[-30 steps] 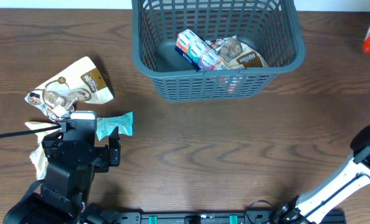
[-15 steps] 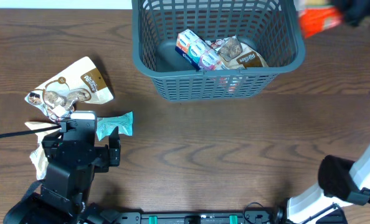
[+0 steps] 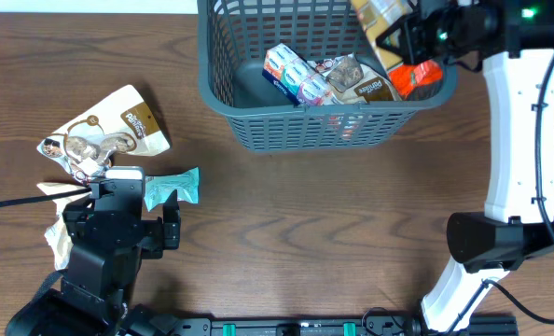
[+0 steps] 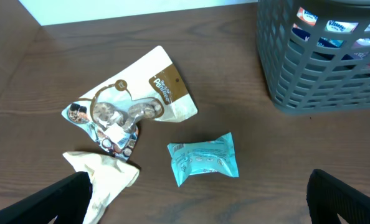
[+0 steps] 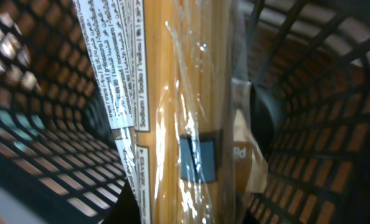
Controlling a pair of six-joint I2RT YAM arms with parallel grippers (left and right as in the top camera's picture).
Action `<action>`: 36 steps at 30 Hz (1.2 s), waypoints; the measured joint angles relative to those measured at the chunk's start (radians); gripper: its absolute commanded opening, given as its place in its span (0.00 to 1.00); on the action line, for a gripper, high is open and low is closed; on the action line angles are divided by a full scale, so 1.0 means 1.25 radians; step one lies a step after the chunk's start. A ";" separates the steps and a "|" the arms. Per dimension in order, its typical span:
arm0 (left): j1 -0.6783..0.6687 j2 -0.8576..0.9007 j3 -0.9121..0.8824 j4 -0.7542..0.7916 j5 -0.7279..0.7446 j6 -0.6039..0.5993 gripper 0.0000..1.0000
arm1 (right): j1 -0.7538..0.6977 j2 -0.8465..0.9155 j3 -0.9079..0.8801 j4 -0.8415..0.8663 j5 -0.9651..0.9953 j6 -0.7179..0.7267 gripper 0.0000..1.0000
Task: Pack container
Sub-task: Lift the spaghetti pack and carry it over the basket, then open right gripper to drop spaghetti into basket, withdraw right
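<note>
Now my right hand (image 3: 400, 42) grips a long pasta packet (image 5: 172, 112) over the right corner of the container (image 3: 296, 131), far on the desk (image 3: 305, 224). If released tilted, it may catch the rim and fall outside. Meanwhile my left hand (image 4: 200, 199) is open.

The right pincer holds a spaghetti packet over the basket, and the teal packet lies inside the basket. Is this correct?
No. The teal packet lies on the table, outside the basket, as the left wrist view shows. The right pincer does hold the spaghetti packet over the basket.
</note>
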 measured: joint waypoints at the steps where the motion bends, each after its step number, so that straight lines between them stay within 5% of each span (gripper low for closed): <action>1: 0.000 0.000 0.000 0.000 0.000 0.000 0.99 | 0.005 0.000 -0.013 0.002 0.005 -0.018 0.01; 12: 0.000 0.000 0.000 0.000 0.000 0.000 0.98 | 0.061 0.000 -0.158 0.055 0.019 -0.188 0.01; 25: 0.000 0.000 0.000 0.000 0.000 0.000 0.99 | 0.081 0.001 -0.302 0.098 0.042 -0.253 0.01; 27: 0.000 0.000 0.000 0.000 0.000 0.000 0.99 | 0.080 0.006 -0.311 0.099 0.050 -0.253 0.24; 29: 0.000 0.000 0.000 0.000 0.000 0.000 0.99 | 0.080 0.015 -0.315 0.101 0.055 -0.252 0.76; 30: 0.000 0.000 0.000 0.000 0.000 0.000 0.99 | 0.080 0.020 -0.315 0.105 0.050 -0.258 0.92; 36: 0.000 0.000 0.000 0.000 0.000 0.000 0.99 | 0.080 0.022 -0.313 0.146 0.056 -0.248 0.99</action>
